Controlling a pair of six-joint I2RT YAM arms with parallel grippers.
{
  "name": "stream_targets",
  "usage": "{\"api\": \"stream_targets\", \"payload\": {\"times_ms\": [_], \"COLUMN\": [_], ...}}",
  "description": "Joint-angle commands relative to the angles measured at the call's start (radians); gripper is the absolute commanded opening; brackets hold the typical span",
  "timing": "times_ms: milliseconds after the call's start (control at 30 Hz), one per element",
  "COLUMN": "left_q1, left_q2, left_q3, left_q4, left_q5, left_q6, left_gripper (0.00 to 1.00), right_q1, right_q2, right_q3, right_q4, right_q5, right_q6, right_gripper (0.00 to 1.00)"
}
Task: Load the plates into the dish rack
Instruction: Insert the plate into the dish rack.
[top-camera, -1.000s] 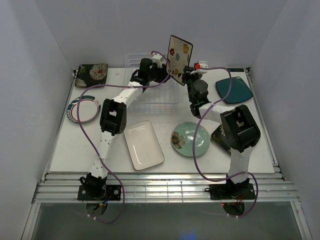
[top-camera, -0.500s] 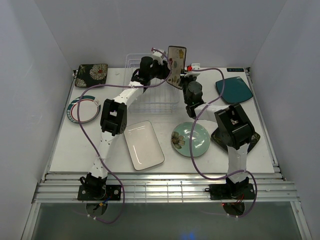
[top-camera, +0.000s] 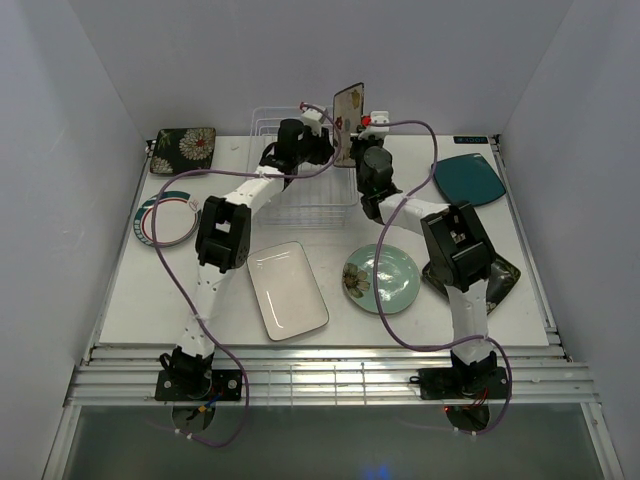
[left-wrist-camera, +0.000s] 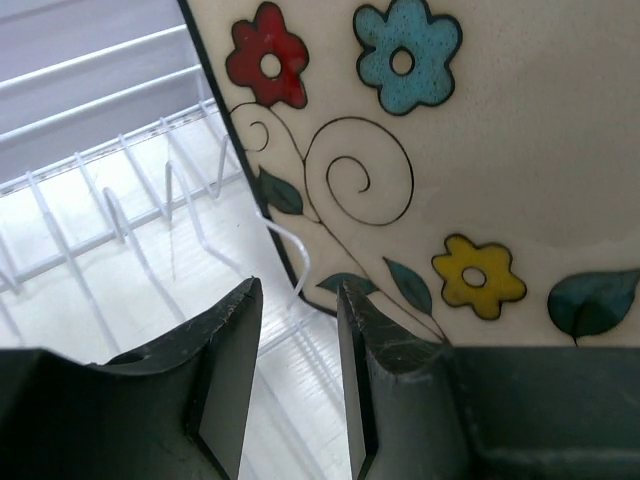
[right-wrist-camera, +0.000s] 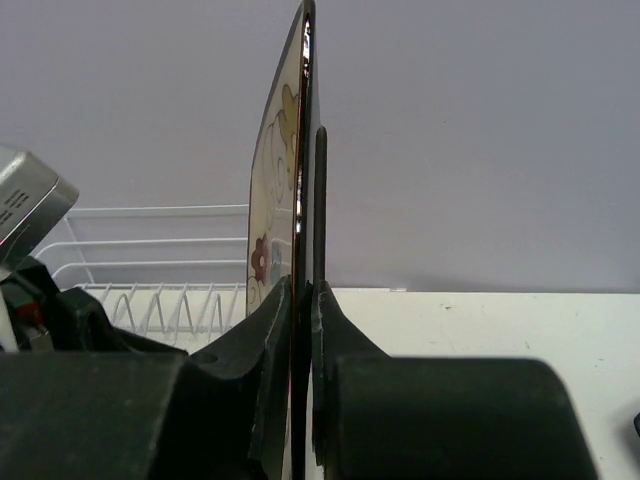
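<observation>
My right gripper (top-camera: 357, 138) is shut on the near side edge of the cream square floral plate (top-camera: 348, 108), holding it upright over the right end of the white wire dish rack (top-camera: 300, 185). In the right wrist view the plate (right-wrist-camera: 275, 180) stands edge-on between the jaws (right-wrist-camera: 302, 290). My left gripper (top-camera: 325, 142) hangs open over the rack, just left of the plate. In the left wrist view its jaws (left-wrist-camera: 298, 300) hold nothing; the plate's face (left-wrist-camera: 480, 150) fills the right side above the rack prongs (left-wrist-camera: 120, 190).
On the table lie a dark floral square plate (top-camera: 185, 148), a round white green-rimmed plate (top-camera: 165, 218), a white rectangular plate (top-camera: 288, 290), a mint-green round plate (top-camera: 382, 278), a teal square plate (top-camera: 468, 180), and a dark plate (top-camera: 505, 278) partly under the right arm.
My right gripper has carried the cream plate slightly left toward the rack, turning it more edge-on to the top camera. The left gripper has hardly moved.
</observation>
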Motion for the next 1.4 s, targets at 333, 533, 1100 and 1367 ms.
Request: {"api": "stream_targets", "payload": {"times_ms": [333, 533, 1100, 1367], "left_q1": [0.116, 0.122, 0.122, 0.122], "left_q2": [-0.272, -0.318, -0.422, -0.453], "left_q3": [-0.140, -0.200, -0.329, -0.352], "left_q4": [-0.002, 0.003, 0.035, 0.024], "left_q5": [0.015, 0.015, 0.006, 0.000], "left_q6": [-0.018, -0.019, -0.021, -0.018], "left_gripper": [0.45, 0.44, 0.44, 0.44], "right_q1": [0.066, 0.079, 0.109, 0.117], "right_q2": [0.016, 0.064, 0.038, 0.084], "right_q3": [0.405, 0.578, 0.597, 0.709], "right_q4": [-0.202, -0.411, -0.480, -0.597], "right_q5": [0.081, 0.122, 0.236, 0.263], "right_q6": [0.011, 0.006, -0.061, -0.067], "right_gripper": [0.08, 0.08, 0.08, 0.08]}}
